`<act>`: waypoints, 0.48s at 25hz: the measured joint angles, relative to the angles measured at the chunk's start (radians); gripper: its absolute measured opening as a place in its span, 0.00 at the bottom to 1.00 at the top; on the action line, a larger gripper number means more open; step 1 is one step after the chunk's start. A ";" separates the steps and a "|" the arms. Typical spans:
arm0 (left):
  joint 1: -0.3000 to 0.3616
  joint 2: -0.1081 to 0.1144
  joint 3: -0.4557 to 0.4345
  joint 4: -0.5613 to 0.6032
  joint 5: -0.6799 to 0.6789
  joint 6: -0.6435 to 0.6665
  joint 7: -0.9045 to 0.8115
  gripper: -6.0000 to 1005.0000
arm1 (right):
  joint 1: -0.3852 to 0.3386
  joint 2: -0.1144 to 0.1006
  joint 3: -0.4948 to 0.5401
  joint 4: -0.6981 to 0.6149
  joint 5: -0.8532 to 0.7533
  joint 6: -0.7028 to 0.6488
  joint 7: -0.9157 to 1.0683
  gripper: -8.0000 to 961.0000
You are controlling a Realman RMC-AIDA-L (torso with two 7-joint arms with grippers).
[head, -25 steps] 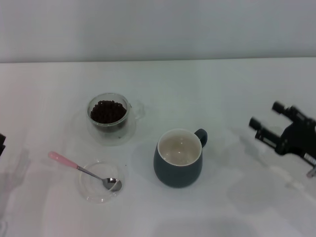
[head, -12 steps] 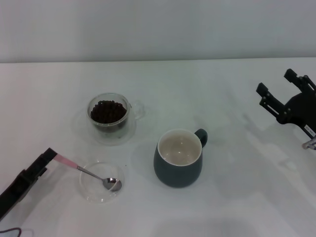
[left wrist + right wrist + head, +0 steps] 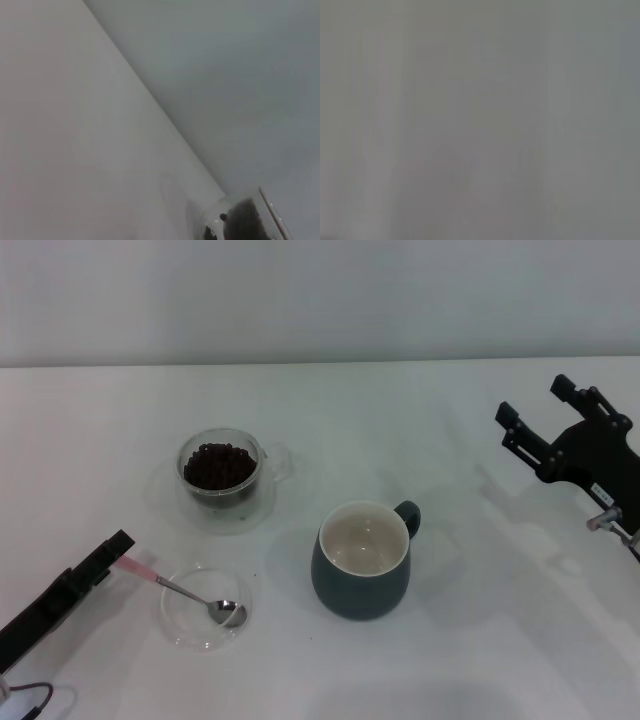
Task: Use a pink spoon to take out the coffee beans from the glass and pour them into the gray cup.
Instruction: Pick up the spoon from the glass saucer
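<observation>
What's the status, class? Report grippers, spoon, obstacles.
Left gripper at the spoon handle's tip, grip unclear. Right gripper open, off to the right. Spoon bowl in the dish. Cup empty, beans in glass. Nothing blocking.

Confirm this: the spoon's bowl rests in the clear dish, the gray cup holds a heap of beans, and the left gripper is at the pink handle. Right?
Not quite. In the head view the gray cup is empty; the beans are all in the glass. The rest holds: the spoon rests its bowl in the clear dish, and the left gripper is at its pink handle.
</observation>
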 joint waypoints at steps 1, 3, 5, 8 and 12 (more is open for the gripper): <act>-0.003 0.000 0.000 0.003 0.008 -0.001 -0.001 0.89 | 0.003 0.001 0.000 0.003 0.000 0.009 0.000 0.86; -0.005 -0.001 0.000 0.008 0.017 -0.002 -0.004 0.87 | 0.007 0.005 0.000 0.006 0.000 0.024 0.000 0.86; -0.006 -0.002 0.000 0.011 0.022 0.000 -0.009 0.85 | 0.008 0.007 0.001 0.009 0.002 0.028 0.000 0.86; -0.004 -0.002 0.000 0.009 0.028 0.002 -0.013 0.81 | 0.007 0.007 0.002 0.019 0.016 0.029 0.000 0.86; 0.002 -0.002 -0.001 0.015 0.030 -0.002 -0.004 0.76 | 0.003 0.007 0.003 0.021 0.024 0.029 0.003 0.86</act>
